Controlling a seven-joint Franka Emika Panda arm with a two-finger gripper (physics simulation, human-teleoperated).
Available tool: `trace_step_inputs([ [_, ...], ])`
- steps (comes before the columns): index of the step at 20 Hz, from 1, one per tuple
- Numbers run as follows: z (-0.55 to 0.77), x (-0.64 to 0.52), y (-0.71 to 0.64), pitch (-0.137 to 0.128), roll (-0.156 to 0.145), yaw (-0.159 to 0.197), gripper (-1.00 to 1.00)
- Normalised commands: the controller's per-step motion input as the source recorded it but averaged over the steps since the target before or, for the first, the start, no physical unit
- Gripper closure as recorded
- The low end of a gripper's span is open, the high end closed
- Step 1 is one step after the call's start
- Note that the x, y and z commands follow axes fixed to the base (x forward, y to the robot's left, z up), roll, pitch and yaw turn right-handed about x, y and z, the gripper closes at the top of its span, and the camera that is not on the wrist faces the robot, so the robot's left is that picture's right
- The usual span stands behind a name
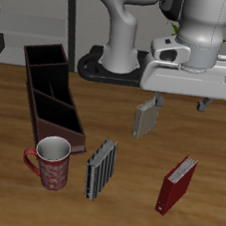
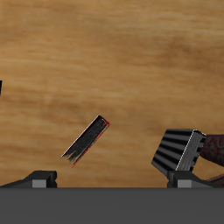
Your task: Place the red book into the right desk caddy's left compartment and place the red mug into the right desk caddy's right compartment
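Matt wood-grain table (image 1: 5, 192), glossy speckled red mug (image 1: 53, 163), smooth white pincer (image 1: 179, 101) casing.

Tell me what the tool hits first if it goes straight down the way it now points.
Probably bare wooden table. The tool points down at open wood; the thin dark red hardback book and the grey-striped book lie off to the sides. Depth is unclear.

We look down on the desk (image 1: 4, 122) from the front and above, taking in the whole layout from a distance. Our wrist view stares down at the wood from close above; both views share the red book (image 1: 176, 184) (image 2: 87, 140).
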Motion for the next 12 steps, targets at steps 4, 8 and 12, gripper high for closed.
trace_step_inputs([
  [4,-0.17,0.28,0.23,-0.017,0.018,-0.068,-1.0],
  [8,-0.31,0.2,0.08,-0.003,0.023,-0.053,-1.0],
  [12,-0.24,0.0,0.12,-0.026,0.043,-0.072,-1.0],
])
